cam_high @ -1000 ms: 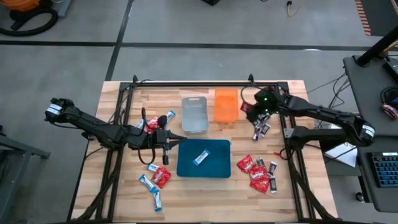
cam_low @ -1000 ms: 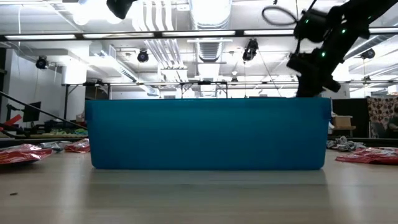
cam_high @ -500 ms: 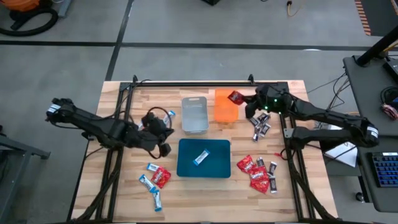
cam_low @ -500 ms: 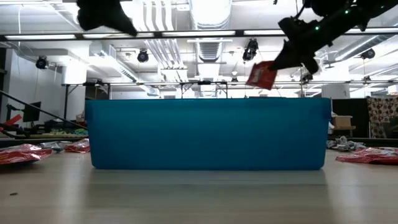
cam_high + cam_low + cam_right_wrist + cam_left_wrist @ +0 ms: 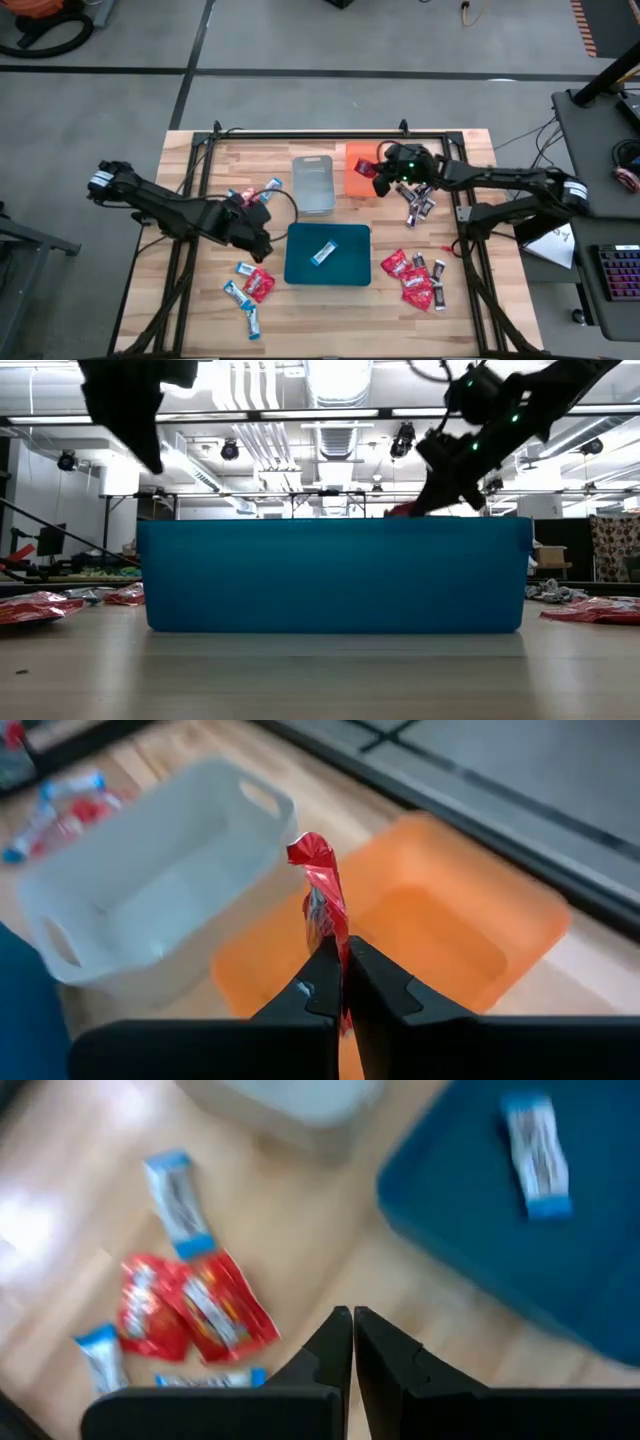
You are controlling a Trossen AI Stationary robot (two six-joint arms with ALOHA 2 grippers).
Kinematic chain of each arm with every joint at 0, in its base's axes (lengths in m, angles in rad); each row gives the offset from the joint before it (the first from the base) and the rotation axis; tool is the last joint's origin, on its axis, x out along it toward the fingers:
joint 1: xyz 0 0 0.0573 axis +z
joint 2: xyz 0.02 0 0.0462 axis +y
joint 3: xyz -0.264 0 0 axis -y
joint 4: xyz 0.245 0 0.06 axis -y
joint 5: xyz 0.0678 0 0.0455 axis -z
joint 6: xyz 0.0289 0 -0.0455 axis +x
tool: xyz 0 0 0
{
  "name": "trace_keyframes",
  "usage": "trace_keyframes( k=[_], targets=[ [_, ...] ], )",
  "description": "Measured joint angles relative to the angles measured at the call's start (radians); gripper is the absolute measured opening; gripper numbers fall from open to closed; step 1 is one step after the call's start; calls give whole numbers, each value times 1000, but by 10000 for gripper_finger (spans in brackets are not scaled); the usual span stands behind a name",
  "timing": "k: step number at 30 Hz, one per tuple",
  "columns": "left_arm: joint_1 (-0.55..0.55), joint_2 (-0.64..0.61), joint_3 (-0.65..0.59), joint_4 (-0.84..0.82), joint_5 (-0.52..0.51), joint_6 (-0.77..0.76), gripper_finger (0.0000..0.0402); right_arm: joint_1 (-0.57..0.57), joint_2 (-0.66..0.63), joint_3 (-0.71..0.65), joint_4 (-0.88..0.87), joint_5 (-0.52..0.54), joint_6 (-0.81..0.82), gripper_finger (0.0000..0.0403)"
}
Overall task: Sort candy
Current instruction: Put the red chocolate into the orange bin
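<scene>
One red packet (image 5: pixel 322 895) between right tool (image 5: pixel 343 982) tips

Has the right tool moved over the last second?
Yes. In the high view the right tool, shut on a shiny red candy packet, has shifted left from beside the orange plastic tray to over it.

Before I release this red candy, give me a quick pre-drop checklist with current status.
1. Right pincer shut on the red packet: ok.
2. Packet over the orange tray: ok in the right wrist view; the high view shows it well inside the tray's outline.
3. Orange tray free of other candy: ok, what shows of its floor is bare.
4. Grey tray beside it clear of the drop path: ok.
5. Left pincer shut and empty, away near the blue tray: ok.
6. Height above the tray: ok, a short drop.
</scene>
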Motion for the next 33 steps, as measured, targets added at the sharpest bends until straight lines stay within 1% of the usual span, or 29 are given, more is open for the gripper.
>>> trace_keyframes(
  k=[6, 12, 14, 19, 28, 33],
  targets=[
    [-31, 72, 1, -2, 139, -7, 0, 0, 72, 0, 0, 0, -1, 9],
    [-77, 133, 1, -7, 257, -7, 0, 0, 103, 0, 5, 0, 6, 9],
    [-95, 145, 1, -19, 281, -7, 0, 0, 106, 0, 12, 0, 5, 11],
    [-138, 157, 1, -34, 288, -6, 0, 0, 101, 0, 23, 0, -6, 36],
    [-152, 156, 1, -34, 275, -5, 0, 0, 83, 0, 30, 0, 7, 125],
    [-154, 155, 1, -33, 255, 20, 0, 0, 49, 0, 19, -4, 31, 161]
  ],
)
